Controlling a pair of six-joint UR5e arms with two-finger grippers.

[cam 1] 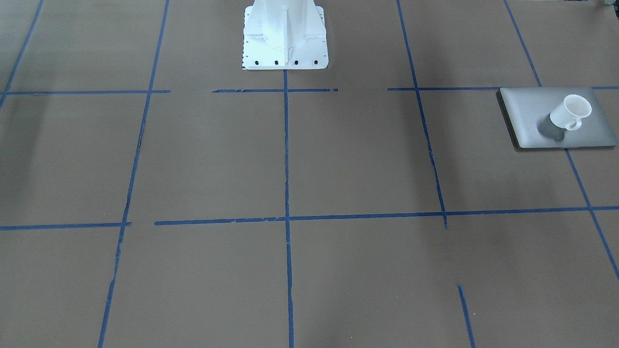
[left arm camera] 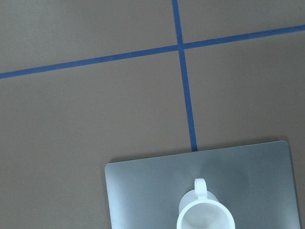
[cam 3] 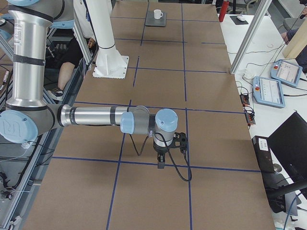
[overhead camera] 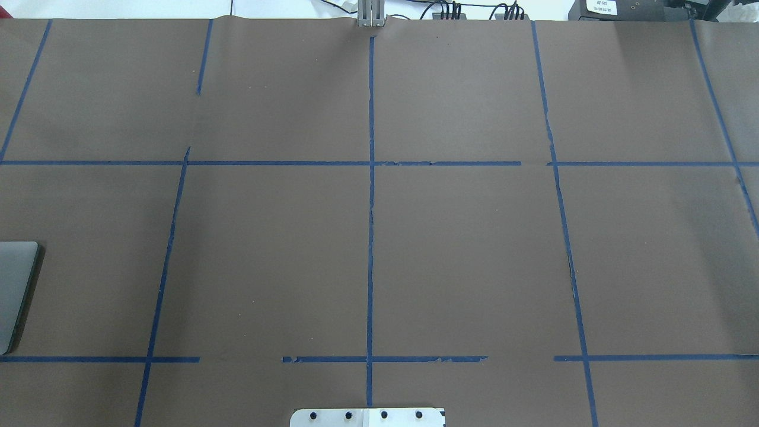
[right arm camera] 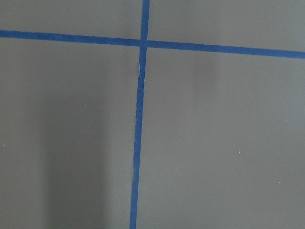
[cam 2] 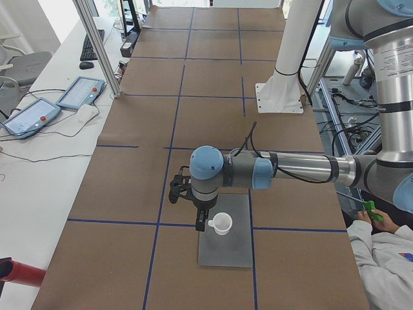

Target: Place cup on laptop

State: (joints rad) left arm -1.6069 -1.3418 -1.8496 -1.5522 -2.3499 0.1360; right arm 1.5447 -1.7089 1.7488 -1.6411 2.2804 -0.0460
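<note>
The white cup (cam 1: 572,112) stands upright on the closed silver-grey laptop (cam 1: 522,111), handle towards the front camera. Both also show in the exterior left view, cup (cam 2: 221,224) on laptop (cam 2: 226,253), and far off in the exterior right view, cup (cam 3: 158,14) on laptop (cam 3: 151,22). The left wrist view looks down on the cup (left arm camera: 206,215) and the laptop (left arm camera: 143,191). Only the laptop's edge (overhead camera: 15,290) shows overhead. My left gripper (cam 2: 202,217) hangs just beside the cup's handle; I cannot tell whether it is open. My right gripper (cam 3: 161,162) hangs over bare table; I cannot tell its state.
The white robot base (cam 1: 285,38) stands at the table's middle back edge. Blue tape lines (cam 1: 287,217) grid the brown table. Two pendants (cam 2: 80,92) lie on the side bench. A seated person (cam 2: 387,258) is beside the table near the left arm.
</note>
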